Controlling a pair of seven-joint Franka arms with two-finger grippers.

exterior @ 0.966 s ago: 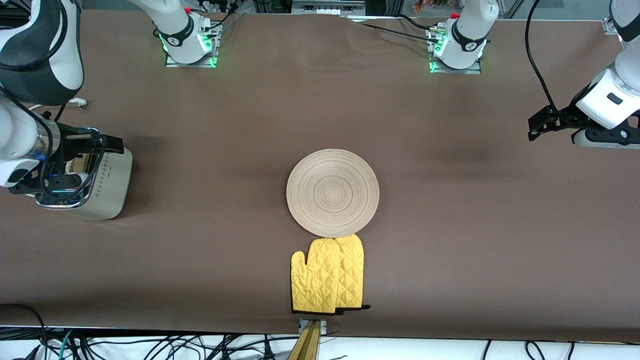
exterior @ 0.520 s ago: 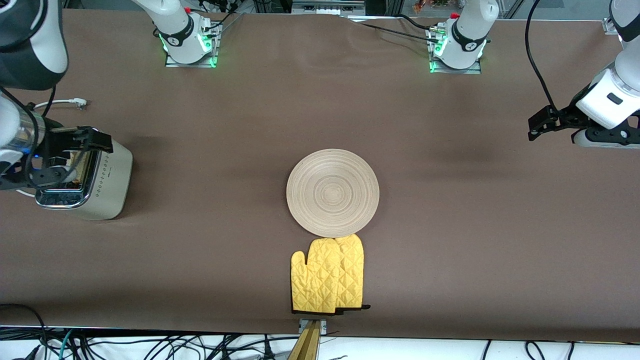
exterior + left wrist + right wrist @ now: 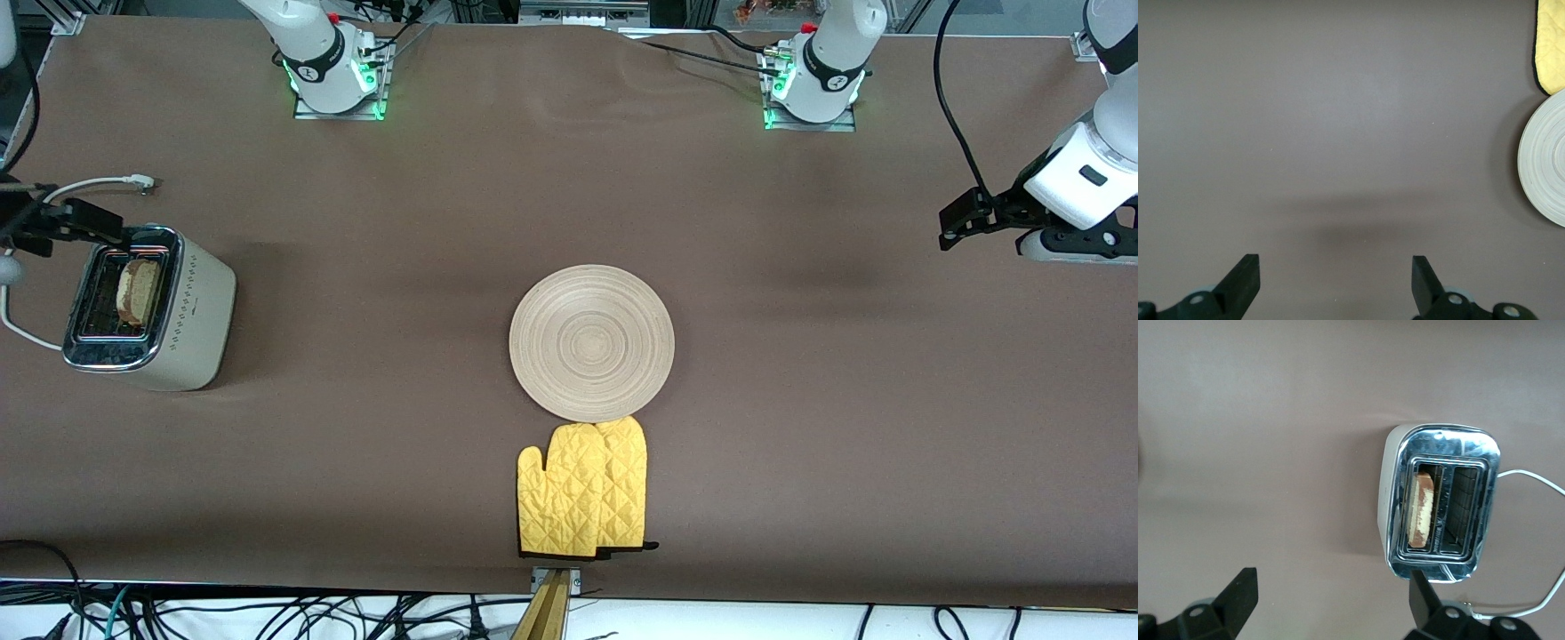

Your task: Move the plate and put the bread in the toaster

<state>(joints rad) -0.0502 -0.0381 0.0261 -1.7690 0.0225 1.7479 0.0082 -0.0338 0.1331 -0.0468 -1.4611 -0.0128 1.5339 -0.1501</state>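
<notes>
Both our left gripper (image 3: 1335, 283) and right gripper (image 3: 1328, 603) hang wide open, empty; bread (image 3: 139, 290), light and crumbly, sits in the toaster (image 3: 191, 322).

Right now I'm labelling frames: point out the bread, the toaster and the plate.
bread (image 3: 139, 290), front view, top edge showing in the slot.
toaster (image 3: 197, 324), front view, cream side wall.
plate (image 3: 591, 342), front view, centre of the rings.
</notes>
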